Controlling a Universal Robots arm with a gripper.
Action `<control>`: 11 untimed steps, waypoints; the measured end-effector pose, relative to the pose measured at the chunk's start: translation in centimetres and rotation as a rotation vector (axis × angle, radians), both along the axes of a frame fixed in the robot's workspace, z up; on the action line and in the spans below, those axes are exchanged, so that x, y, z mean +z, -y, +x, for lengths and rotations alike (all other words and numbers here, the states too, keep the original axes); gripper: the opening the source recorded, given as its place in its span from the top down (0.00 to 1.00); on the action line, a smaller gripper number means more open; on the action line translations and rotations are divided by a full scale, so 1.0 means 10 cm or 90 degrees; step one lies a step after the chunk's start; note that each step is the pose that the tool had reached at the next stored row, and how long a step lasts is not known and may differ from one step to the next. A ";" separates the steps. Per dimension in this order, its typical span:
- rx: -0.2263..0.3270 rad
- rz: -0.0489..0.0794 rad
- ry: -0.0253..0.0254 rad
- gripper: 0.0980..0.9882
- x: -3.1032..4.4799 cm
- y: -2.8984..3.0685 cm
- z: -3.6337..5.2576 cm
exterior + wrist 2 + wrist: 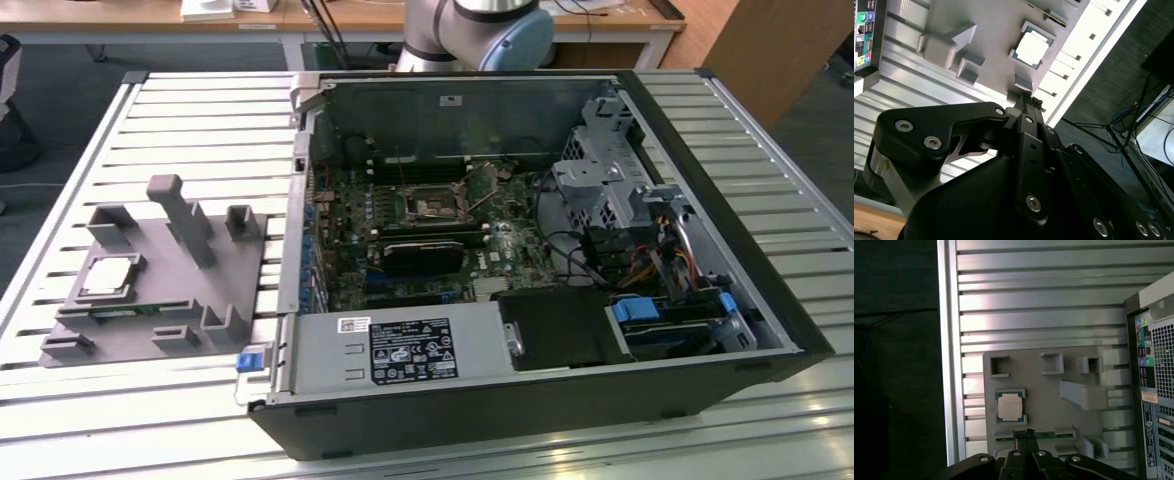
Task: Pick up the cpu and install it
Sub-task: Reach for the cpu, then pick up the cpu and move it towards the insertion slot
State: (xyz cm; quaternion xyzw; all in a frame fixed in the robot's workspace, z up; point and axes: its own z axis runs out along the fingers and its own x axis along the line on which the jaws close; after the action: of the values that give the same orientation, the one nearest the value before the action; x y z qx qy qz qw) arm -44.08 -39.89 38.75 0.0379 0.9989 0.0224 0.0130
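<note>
The cpu [110,275] is a small square chip with a shiny silver top. It lies flat in a recess of the grey tray [160,300], on the slatted table at the exterior view's left. Both wrist views look down on it from well above: cpu [1031,48] and cpu [1010,406]. My gripper [1024,432] hangs high over the tray [1044,385], its two black fingertips [1029,99] pressed together with nothing between them. The dark square socket [437,207] sits on the motherboard inside the open computer case [534,300].
The tray has several raised posts and blocks [187,215] and a thin green circuit strip [1041,436] close to the cpu. The case's rear panel with coloured ports [1154,390] stands beside the tray. The arm's base [474,30] rises behind the case.
</note>
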 end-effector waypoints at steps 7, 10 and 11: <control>0.000 0.000 -0.0005 0.99 -0.026 0.002 -0.081; 0.000 0.000 -0.0007 0.99 -0.071 0.003 -0.082; 0.000 0.000 -0.0002 0.99 -0.088 0.009 -0.082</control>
State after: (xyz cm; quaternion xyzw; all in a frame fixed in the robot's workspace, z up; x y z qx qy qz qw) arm -44.90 -39.98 37.87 0.0379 0.9990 0.0220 0.0129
